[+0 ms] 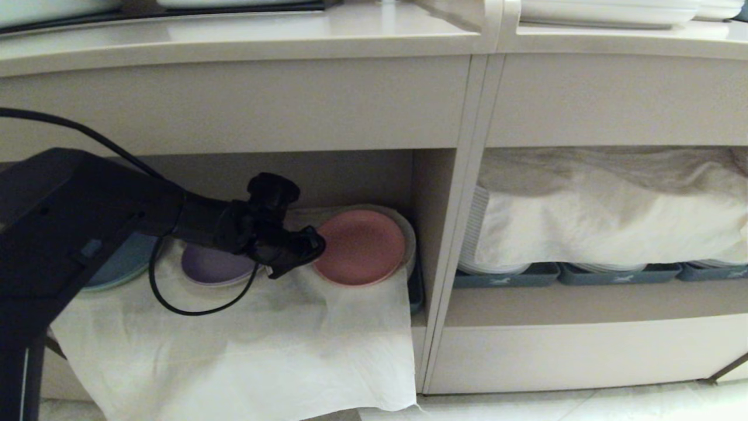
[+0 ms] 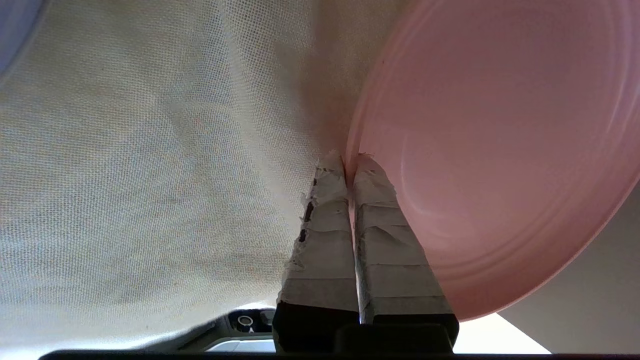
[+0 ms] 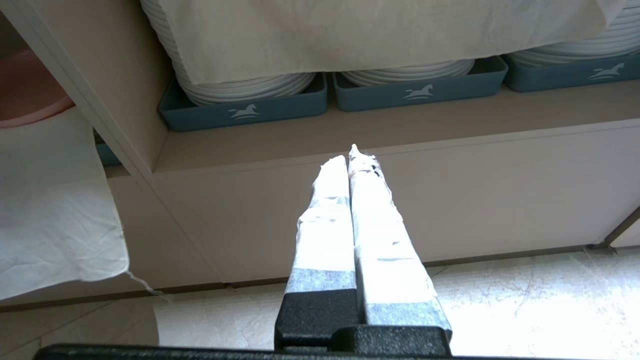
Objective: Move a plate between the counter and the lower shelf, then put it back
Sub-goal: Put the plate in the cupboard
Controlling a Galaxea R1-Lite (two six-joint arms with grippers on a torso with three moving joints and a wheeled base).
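Under the long beige counter [image 1: 234,44], in the head view, the small round pink plate [image 1: 362,245] is seen lying on the thin white cloth [image 1: 263,345] inside the beige lower shelf [image 1: 429,193]. The black left gripper [image 1: 312,248] is held at the plate's near-left rim. A small purple plate [image 1: 213,266] is seen just beside the gripper, and a grey-blue plate [image 1: 120,266] is seen further left.

From the left wrist view, the two taped fingers [image 2: 325,235] are seen pressed together on the pink rim, so the plate looks pinched between them. The cloth is seen under and beside it.

From the right wrist view, the right gripper [image 3: 352,165] is seen with its fingers together and nothing in them. It is parked low, facing the wider cubby with stacked white plates [image 3: 240,85] in grey-blue trays [image 3: 250,107].

The step in hand is judged to be the set-down on the shelf. Next, the left gripper must open, let go of the plate, and leave it on the shelf.
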